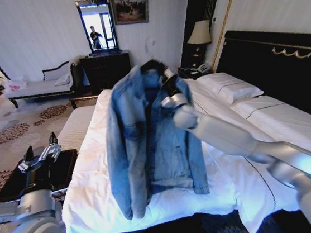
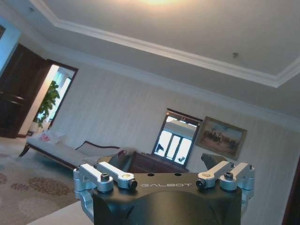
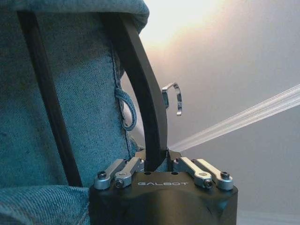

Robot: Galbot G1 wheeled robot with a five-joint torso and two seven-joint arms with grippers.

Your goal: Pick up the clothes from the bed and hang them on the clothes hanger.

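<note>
The clothes, a light blue denim jacket (image 1: 147, 145), hang open-fronted in the air above the bed (image 1: 97, 196), draped on the black clothes hanger (image 1: 151, 65). My right gripper (image 1: 166, 84) reaches in from the right and holds the hanger near the collar. In the right wrist view the right gripper (image 3: 157, 164) is shut on the hanger's black bar (image 3: 150, 108), with denim (image 3: 70, 108) beside it and the metal hook (image 3: 172, 97) behind. My left gripper (image 1: 40, 153) stays parked low at the left, fingers apart and pointing up, and the left gripper (image 2: 164, 173) holds nothing.
White pillows (image 1: 228, 86) lie against the black headboard (image 1: 272, 52). A dark low bench (image 1: 65, 163) stands left of the bed under my left arm. A chaise (image 1: 39, 84), a dark dresser (image 1: 105, 69) and a bedside lamp (image 1: 200, 32) line the far wall.
</note>
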